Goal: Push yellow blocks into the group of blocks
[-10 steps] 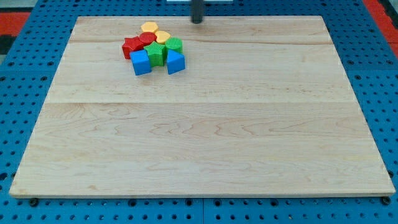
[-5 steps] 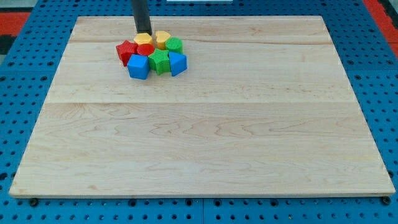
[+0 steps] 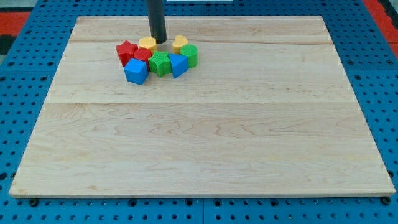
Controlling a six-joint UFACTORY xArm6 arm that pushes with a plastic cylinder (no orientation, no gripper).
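Observation:
A cluster of blocks sits near the view's top left on the wooden board [image 3: 199, 124]. My tip [image 3: 160, 41] stands at the cluster's top edge, between two yellow blocks: a yellow one [image 3: 147, 43] just to its left and a yellow heart-like one [image 3: 180, 43] to its right. Below them lie a red star-like block [image 3: 126, 50], a red block [image 3: 142, 55], a green block [image 3: 159, 63], a green cylinder [image 3: 189, 55], a blue cube [image 3: 136, 71] and a blue block [image 3: 178, 64]. All blocks touch or nearly touch.
The board lies on a blue pegboard surface [image 3: 25, 93]. Red areas show at the view's top corners [image 3: 12, 15].
My tip came from the top middle to the cluster's top, then pushed in between the yellow blocks. The right yellow block and green cylinder shifted right; the cluster shifted slightly down.

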